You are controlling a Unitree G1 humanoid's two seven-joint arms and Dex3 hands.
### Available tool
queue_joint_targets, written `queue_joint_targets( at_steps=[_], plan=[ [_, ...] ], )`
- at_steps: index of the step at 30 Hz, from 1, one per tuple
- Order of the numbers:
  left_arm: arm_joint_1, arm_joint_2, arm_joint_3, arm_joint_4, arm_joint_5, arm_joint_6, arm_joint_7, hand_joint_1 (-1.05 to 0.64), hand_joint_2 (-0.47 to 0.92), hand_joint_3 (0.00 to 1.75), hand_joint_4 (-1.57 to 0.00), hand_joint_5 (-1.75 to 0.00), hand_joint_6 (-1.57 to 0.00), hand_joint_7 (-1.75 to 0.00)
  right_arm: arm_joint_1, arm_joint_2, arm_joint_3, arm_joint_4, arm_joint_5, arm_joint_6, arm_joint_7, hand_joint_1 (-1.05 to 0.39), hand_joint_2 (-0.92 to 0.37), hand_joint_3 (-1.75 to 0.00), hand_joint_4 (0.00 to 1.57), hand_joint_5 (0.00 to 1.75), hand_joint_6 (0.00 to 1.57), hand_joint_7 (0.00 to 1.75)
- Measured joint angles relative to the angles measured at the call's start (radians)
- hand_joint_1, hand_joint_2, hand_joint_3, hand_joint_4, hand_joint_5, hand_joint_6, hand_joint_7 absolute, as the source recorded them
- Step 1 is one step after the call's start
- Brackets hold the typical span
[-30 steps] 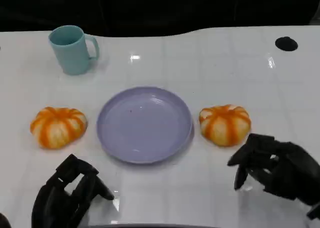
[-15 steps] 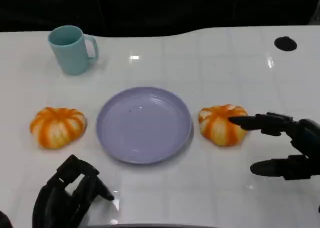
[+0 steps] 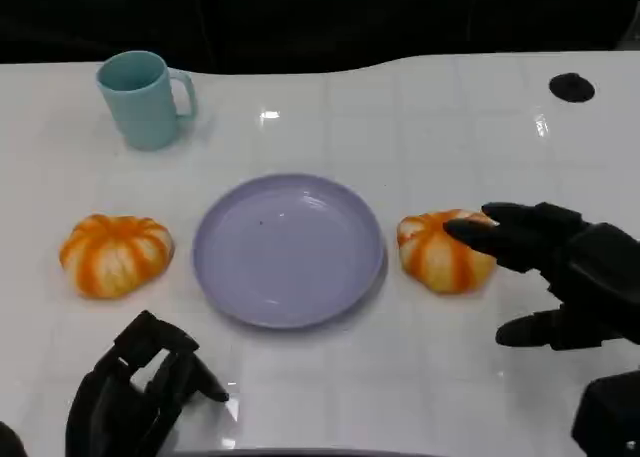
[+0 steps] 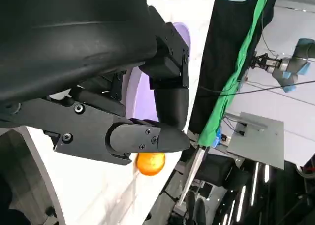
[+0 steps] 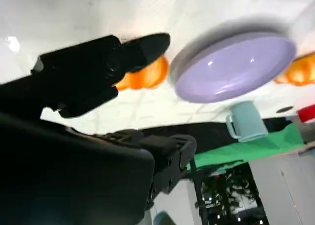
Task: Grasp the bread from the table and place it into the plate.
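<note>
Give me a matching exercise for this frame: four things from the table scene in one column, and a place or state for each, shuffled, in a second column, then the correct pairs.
Things:
1. mug
2. plate
3. right hand
4. left hand

Place or state:
A. lilac, bare, mid-table between two orange breads
B. fingers curled in, low at the near table edge
C. fingers spread, reaching over the bread beside the plate
D. teal, upright, at the far left of the table

Pairs: 1-D, 2-A, 3-C, 4-B

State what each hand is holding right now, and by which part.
Nothing is held. The right hand is spread open beside the right bread; the left hand is curled on nothing.
</note>
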Motion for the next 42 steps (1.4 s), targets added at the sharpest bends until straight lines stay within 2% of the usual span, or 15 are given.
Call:
queue_joint_targets(
  at_steps=[6,12,20,28,34,38,41,42],
  plan=[
    [-0.010,0.000,0.001,0.010,-0.002,-0.007,-0.007,-0.52,0.92,0.27,-0.60,-1.75,-0.50,-1.50,-0.077,-0.001,0.100,0.067,-0.121,0.075,-0.123,-0.42,-0.80,-0.01,0.18,0.04,0.24,0.00],
    [-0.010,-0.001,0.001,0.010,-0.002,-0.006,-0.007,-0.52,0.92,0.28,-0.59,-1.75,-0.51,-1.48,-0.158,0.012,0.197,0.174,-0.176,0.148,-0.205,-0.44,-0.80,0.00,0.21,0.04,0.26,0.01],
    [-0.004,-0.005,0.000,0.004,-0.003,-0.006,-0.008,-0.52,0.92,0.28,-0.59,-1.75,-0.51,-1.49,-0.295,0.074,0.334,0.396,-0.234,0.219,-0.332,-0.46,-0.81,0.00,0.25,0.03,0.27,0.00],
    [0.004,-0.005,-0.002,-0.011,-0.002,-0.005,-0.007,-0.51,0.92,0.28,-0.60,-1.75,-0.51,-1.49,-0.398,0.135,0.429,0.602,-0.237,0.267,-0.408,-0.49,-0.83,-0.01,0.27,0.01,0.27,0.00],
    [0.015,-0.012,-0.002,-0.024,-0.002,-0.005,-0.006,-0.51,0.92,0.28,-0.60,-1.75,-0.51,-1.49,-0.455,0.186,0.486,0.723,-0.236,0.315,-0.419,-0.47,-0.84,-0.01,0.30,0.02,0.30,0.02],
    [0.022,-0.016,-0.003,-0.030,-0.002,-0.005,-0.006,-0.51,0.92,0.29,-0.59,-1.75,-0.50,-1.49,-0.479,0.209,0.505,0.773,-0.230,0.329,-0.423,-0.42,-0.87,-0.01,0.41,0.05,0.40,0.04],
    [0.025,-0.018,-0.003,-0.031,-0.002,-0.005,-0.006,-0.51,0.92,0.28,-0.59,-1.75,-0.50,-1.50,-0.484,0.218,0.505,0.799,-0.208,0.321,-0.428,-0.34,-0.90,-0.01,0.68,0.07,0.62,0.05],
    [0.025,-0.019,-0.003,-0.032,-0.002,-0.005,-0.006,-0.51,0.92,0.28,-0.59,-1.75,-0.50,-1.50,-0.485,0.221,0.504,0.806,-0.198,0.317,-0.435,-0.29,-0.91,-0.01,0.85,0.12,0.75,0.07]
  ],
)
